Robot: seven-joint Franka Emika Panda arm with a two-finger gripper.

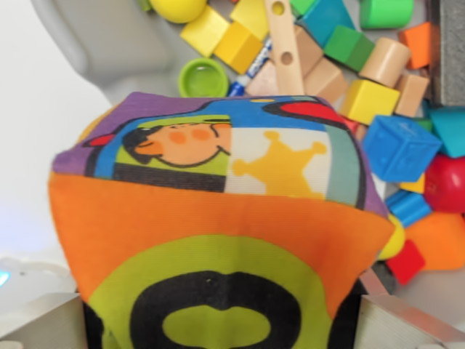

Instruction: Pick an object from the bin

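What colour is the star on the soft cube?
Yellow star on the soft cube, clearest in the wrist view.

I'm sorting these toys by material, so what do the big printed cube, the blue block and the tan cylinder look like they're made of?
Printed cube: fabric, matte; a woven texture and soft sagging edges show.
Blue block: probably soft rubber or plastic, with embossed faces and rounded edges.
Tan cylinder: likely unpainted wood, pale and matte.

cloth cube [218,225]: bottom cut off by lower edge, hides much of the toy pile | claw [218,331]: only finger corners show | green cup [386,12]: fully in frame
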